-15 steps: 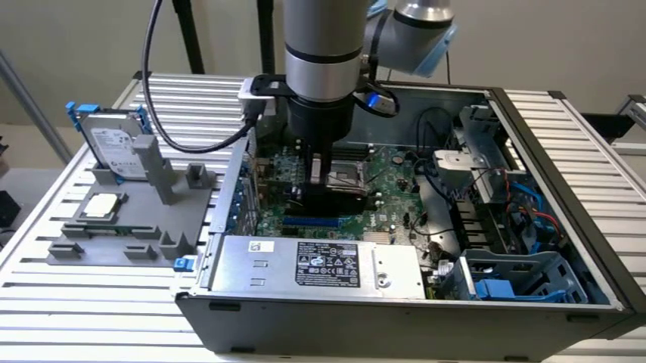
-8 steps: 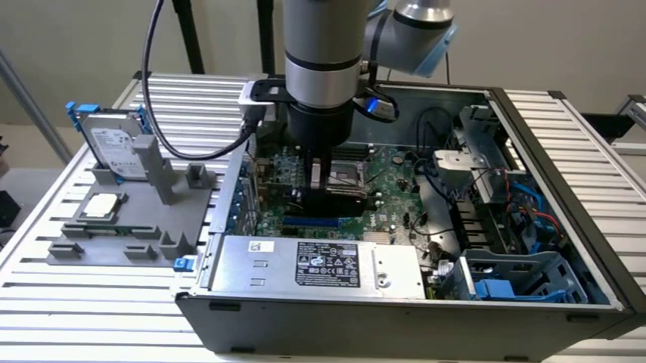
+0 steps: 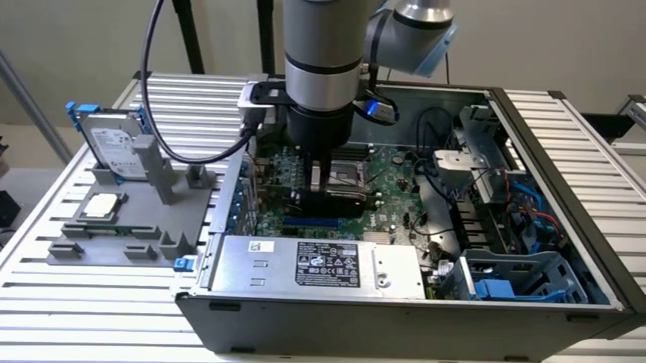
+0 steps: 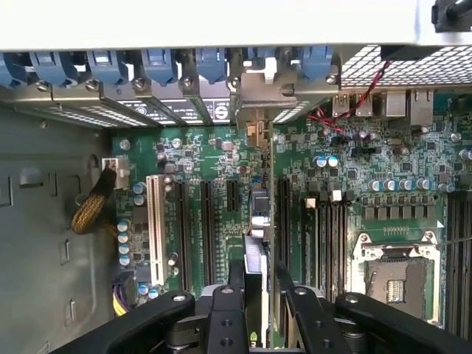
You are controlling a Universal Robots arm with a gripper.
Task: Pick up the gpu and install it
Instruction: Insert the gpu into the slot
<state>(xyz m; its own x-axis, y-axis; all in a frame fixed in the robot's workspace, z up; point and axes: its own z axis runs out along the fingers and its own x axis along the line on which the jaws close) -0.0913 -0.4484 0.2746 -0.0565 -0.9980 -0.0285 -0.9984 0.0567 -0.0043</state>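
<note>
on the near side of the slatted metal table (image 3: 91, 302), a silver power supply box with a black label (image 3: 323, 265) sits at the front of the open grey computer case (image 3: 404, 318). just beyond it, the black gripper (image 3: 328, 198) reaches down over the green motherboard (image 3: 389, 170) and is clenched on the slim black gpu with its thin dark board (image 4: 254, 258), held on edge between the gripper's fingers (image 4: 225, 317) directly above a long blue expansion slot (image 4: 282, 221), its far end toward the case's bracket openings. at the exterior view's left, a grey holder tray (image 3: 121, 227) carries a small square silver processor chip (image 3: 101, 206) and, farther back, an upright silver hard drive with blue rails (image 3: 111, 140).
</note>
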